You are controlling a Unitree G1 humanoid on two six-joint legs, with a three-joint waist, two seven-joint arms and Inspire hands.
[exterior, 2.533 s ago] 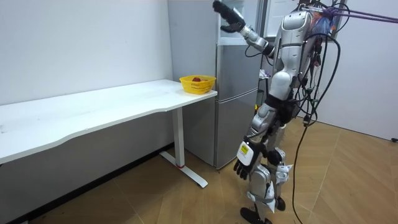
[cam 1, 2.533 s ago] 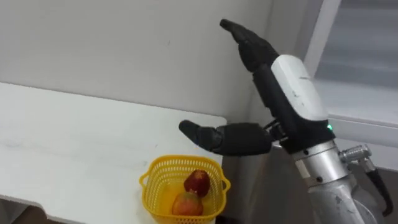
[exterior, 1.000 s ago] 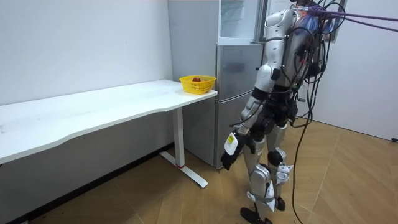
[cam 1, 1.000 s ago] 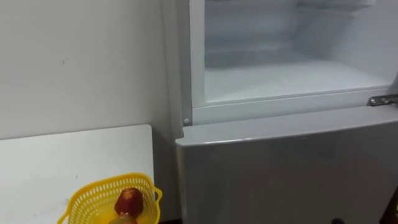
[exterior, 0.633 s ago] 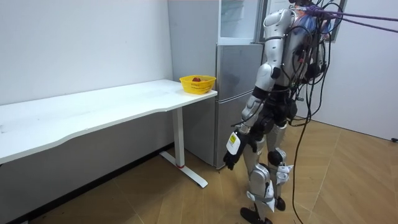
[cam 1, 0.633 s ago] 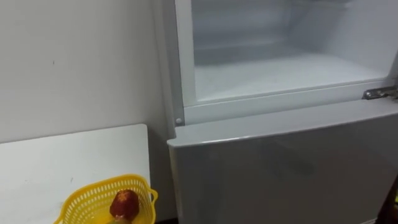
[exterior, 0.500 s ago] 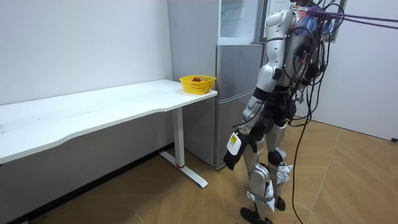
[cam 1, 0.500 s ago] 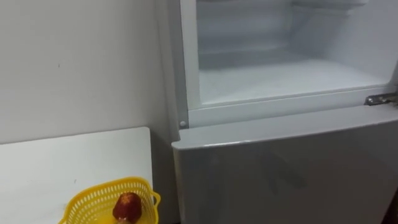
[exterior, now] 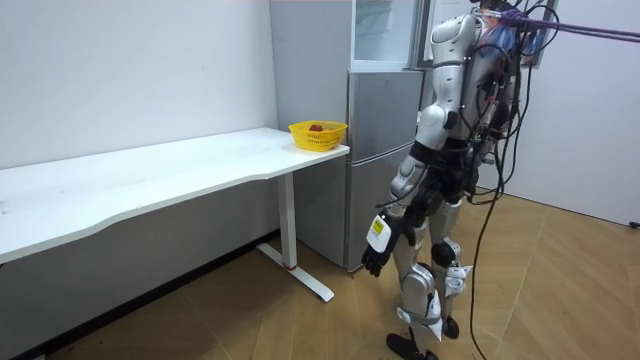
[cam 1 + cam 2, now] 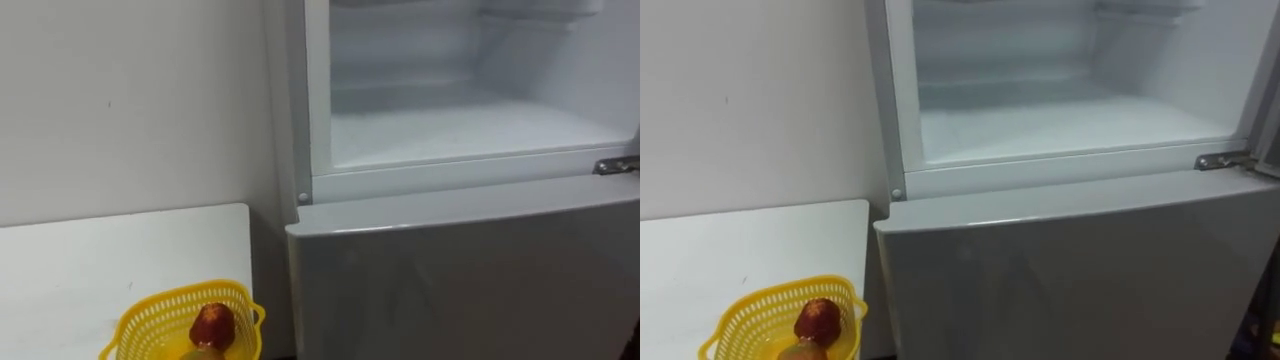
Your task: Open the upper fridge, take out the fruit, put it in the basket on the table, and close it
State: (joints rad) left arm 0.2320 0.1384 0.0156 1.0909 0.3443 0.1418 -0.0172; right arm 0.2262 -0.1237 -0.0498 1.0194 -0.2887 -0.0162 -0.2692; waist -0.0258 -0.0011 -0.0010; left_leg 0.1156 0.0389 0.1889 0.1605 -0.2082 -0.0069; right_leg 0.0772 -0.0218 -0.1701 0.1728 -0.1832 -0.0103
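The upper fridge (image 10: 470,120) stands open before me; my left hand (image 9: 374,260) hangs at the thigh, its state I cannot tell; a yellow basket (image 10: 150,320) sits on the table (image 10: 80,270).

R arm, up by fridge (image 9: 380,150) top 2.5 s ago, now down; view swung to fridge.

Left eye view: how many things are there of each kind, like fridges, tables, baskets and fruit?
Fridge: 1
Table: 1
Yellow basket: 1
Fruit: 2, a red fruit and a paler fruit below it, cut off by the picture's edge
Total: 5
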